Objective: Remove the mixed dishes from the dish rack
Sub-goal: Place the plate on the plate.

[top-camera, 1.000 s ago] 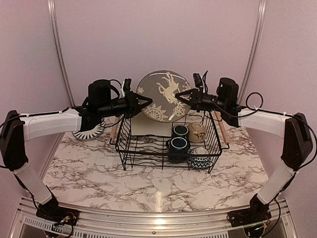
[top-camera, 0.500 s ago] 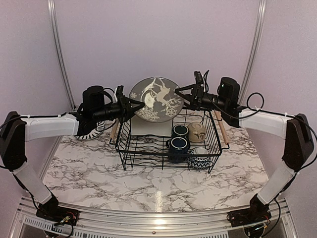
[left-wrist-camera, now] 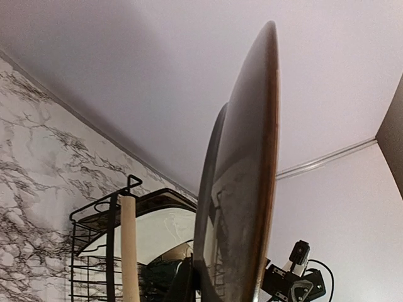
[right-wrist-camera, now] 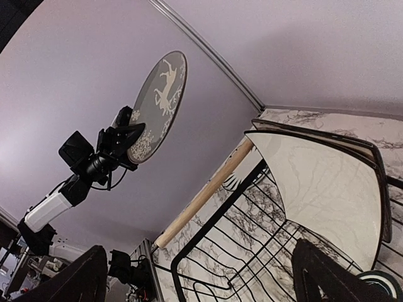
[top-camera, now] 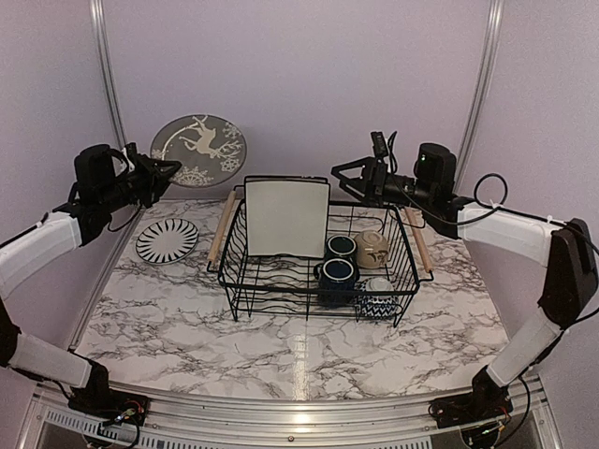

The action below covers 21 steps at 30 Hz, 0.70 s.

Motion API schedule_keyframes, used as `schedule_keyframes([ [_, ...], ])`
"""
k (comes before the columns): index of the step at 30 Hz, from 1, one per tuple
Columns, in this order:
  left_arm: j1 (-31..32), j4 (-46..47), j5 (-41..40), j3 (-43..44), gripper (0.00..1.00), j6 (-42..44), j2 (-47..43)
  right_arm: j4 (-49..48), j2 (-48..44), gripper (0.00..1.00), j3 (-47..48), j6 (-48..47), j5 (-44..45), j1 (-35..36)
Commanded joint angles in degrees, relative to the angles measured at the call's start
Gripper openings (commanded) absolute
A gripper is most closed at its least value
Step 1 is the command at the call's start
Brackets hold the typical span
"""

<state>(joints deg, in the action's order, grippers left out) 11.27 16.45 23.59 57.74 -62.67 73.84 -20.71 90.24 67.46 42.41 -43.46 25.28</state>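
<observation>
Currently left fingers [top-camera: 153, 174] grip one deer plate [top-camera: 198, 150], right fingers [right-wrist-camera: 82, 277] spread apart; dish rack [top-camera: 222, 229] holds two mugs [top-camera: 338, 273], two bowls [top-camera: 372, 248].

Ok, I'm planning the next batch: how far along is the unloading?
Done: the striped plate lies on the table, outside the rack. In hand: the left gripper holds the deer plate in the air, left of the rack; the right gripper is open and empty. Left in the rack: the square plates, a mug, a second mug, the beige bowl and the chevron bowl.
</observation>
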Motion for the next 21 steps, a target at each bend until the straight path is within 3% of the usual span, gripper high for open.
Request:
schedule_keyframes([
  [1,-8.53,-7.95,-7.87,-2.72,0.0,0.71,-6.54,5.91,-3.08,0.98,3.04,-4.92,3.06,-0.1],
  [8,-19.28,-4.79,-10.14,-11.09,0.0,-3.91,-8.12,13.24,-6.19,0.99,5.08,-10.73,7.19,-0.14],
  [21,-20.45,10.98,-1.84,-14.67,0.0,-6.94,11.06,19.08,-11.49,0.99,3.79,-14.53,13.05,-0.47],
])
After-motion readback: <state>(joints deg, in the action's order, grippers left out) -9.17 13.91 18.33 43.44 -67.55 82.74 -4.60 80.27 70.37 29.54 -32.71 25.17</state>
